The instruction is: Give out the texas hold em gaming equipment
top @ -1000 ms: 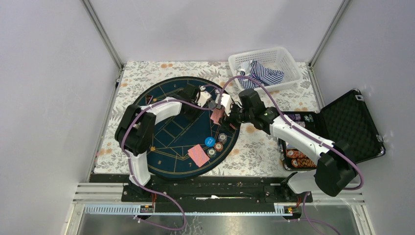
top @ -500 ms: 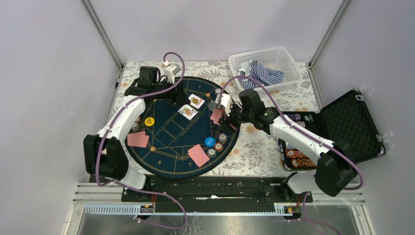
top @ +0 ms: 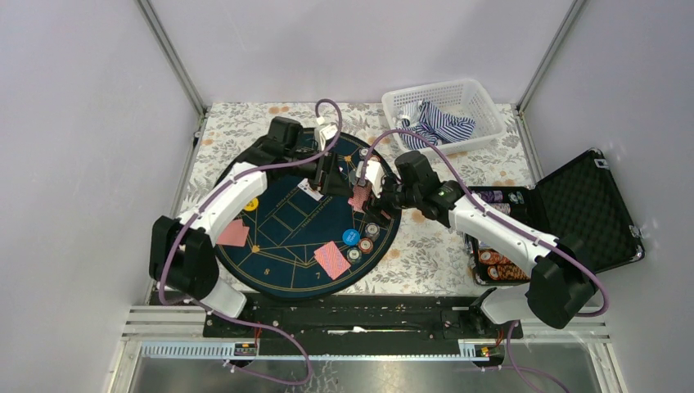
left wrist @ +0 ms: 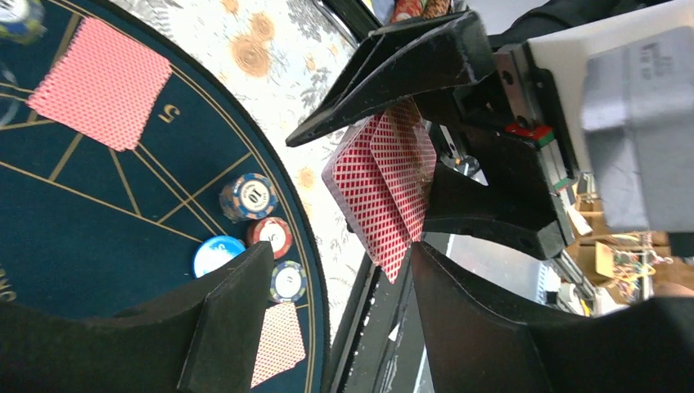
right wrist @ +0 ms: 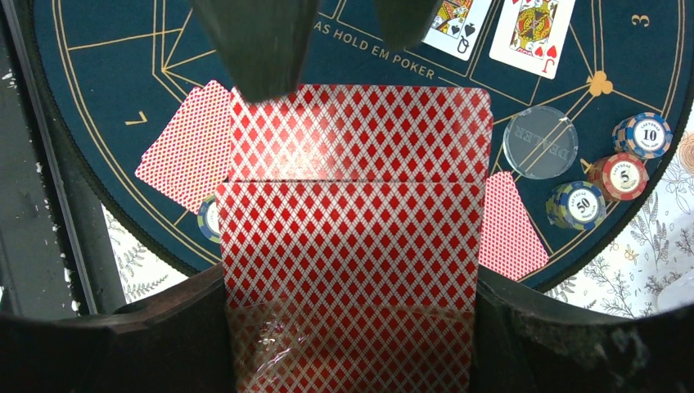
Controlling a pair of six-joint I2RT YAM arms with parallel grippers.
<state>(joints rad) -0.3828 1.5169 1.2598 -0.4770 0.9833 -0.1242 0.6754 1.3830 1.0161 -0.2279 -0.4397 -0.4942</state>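
My right gripper (top: 366, 195) (right wrist: 352, 327) is shut on a deck of red-backed cards (right wrist: 352, 246), held above the mat's right side. The deck's top card is slid forward. My left gripper (top: 334, 176) (left wrist: 331, 270) is open, with the deck's corner (left wrist: 385, 188) between its fingertips. Face-down cards (top: 233, 232) (top: 331, 260) lie on the navy mat (top: 282, 237). Two face-up cards (right wrist: 532, 24) lie near its middle. Chips (right wrist: 642, 135) (right wrist: 619, 176) (right wrist: 577, 205), a clear dealer button (right wrist: 540, 141), a blue disc (top: 350, 237) and a yellow disc (top: 250, 203) sit on the mat.
A white basket of striped cloth (top: 442, 115) stands at the back right. An open black case (top: 585, 205) with several chip stacks (top: 491, 260) lies at the right. Both arms cross over the mat's far right part.
My left gripper has swung from the mat's back-left edge rightward to the deck in my right gripper. The right gripper has shifted slightly left with the deck.
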